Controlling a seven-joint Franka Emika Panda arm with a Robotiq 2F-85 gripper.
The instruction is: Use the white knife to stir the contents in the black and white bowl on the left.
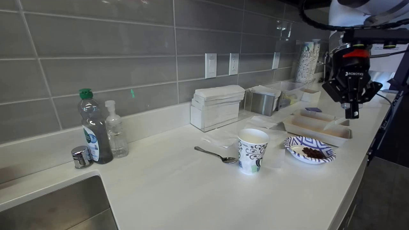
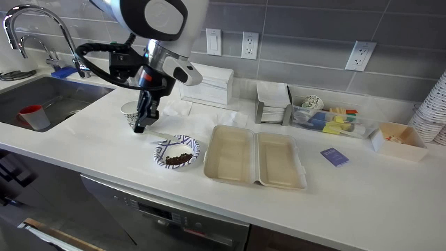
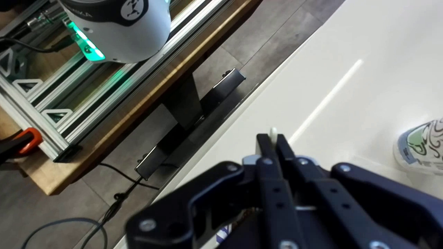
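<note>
The bowl (image 1: 291, 145) is a shallow round dish with a blue-and-white patterned rim, and it also shows in an exterior view (image 2: 161, 153). Brown bean-like contents (image 2: 178, 159) lie on one side inside it. My gripper (image 1: 352, 111) is shut on the white knife (image 2: 163, 136), beside and above the bowl. The knife tilts down from the fingers, its far end over the bowl's rim in an exterior view, apart from the contents. In the wrist view the knife's end (image 3: 273, 135) pokes out between the fingertips (image 3: 271, 141); the bowl (image 3: 223, 233) is mostly hidden behind the gripper.
A patterned paper cup (image 1: 252, 153) and a metal spoon (image 1: 220, 156) are near the bowl. An open takeout container (image 2: 230, 153) stands beside the bowl. Napkin stacks (image 1: 217, 107) and a clear bin (image 2: 334, 115) line the wall. A sink (image 2: 55, 99) is at one end.
</note>
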